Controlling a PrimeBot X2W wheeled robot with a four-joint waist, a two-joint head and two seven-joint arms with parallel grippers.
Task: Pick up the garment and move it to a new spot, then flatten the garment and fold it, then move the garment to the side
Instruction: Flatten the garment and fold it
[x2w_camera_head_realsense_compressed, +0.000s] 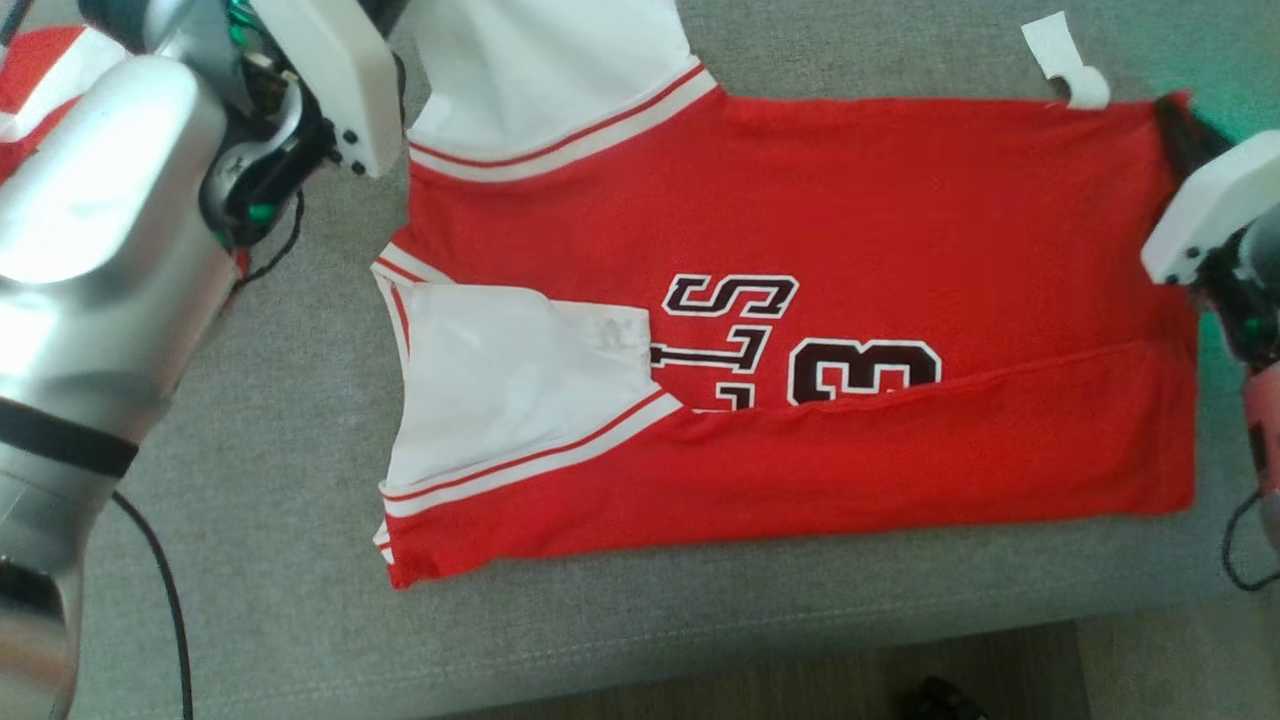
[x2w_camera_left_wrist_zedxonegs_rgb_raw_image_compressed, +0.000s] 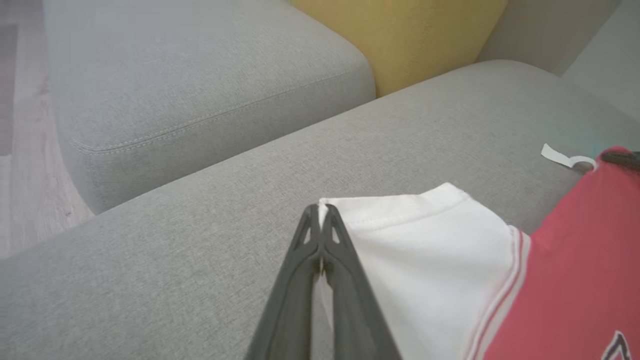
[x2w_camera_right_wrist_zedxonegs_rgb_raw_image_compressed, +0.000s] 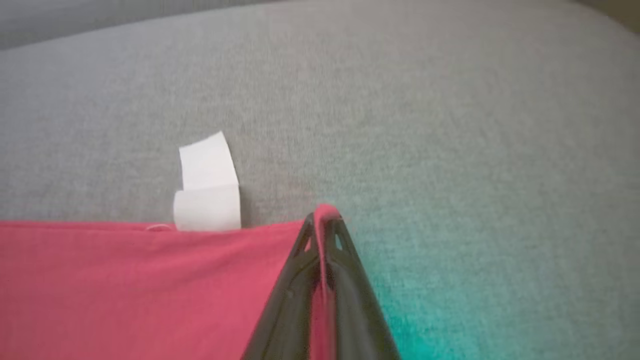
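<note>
Jersey (x2w_camera_head_realsense_compressed: 850, 220) lies flat on the sofa (x2w_camera_head_realsense_compressed: 280, 420), long edge opposite the tag (x2w_camera_right_wrist_zedxonegs_rgb_raw_image_compressed: 207, 185) already folded in. Left gripper (x2w_camera_left_wrist_zedxonegs_rgb_raw_image_compressed: 320, 212) pinches the sleeve (x2w_camera_left_wrist_zedxonegs_rgb_raw_image_compressed: 425, 240) hem, well apart from tag. Right gripper (x2w_camera_right_wrist_zedxonegs_rgb_raw_image_compressed: 324, 220) clamps the red corner just beside tag. Lift both evenly and keep that edge taut.

Left arm (x2w_camera_head_realsense_compressed: 100, 250) is reaching forward over the left part of the sofa seat (x2w_camera_head_realsense_compressed: 300, 600), with the left wrist (x2w_camera_head_realsense_compressed: 320, 80) angling inward. Its jaws are pressing fully together on a white sleeve corner of the garment (x2w_camera_head_realsense_compressed: 800, 200). Right wrist (x2w_camera_head_realsense_compressed: 1215, 215) is entering from the seat's right edge. Its jaws are clamping the garment's far right red corner.
</note>
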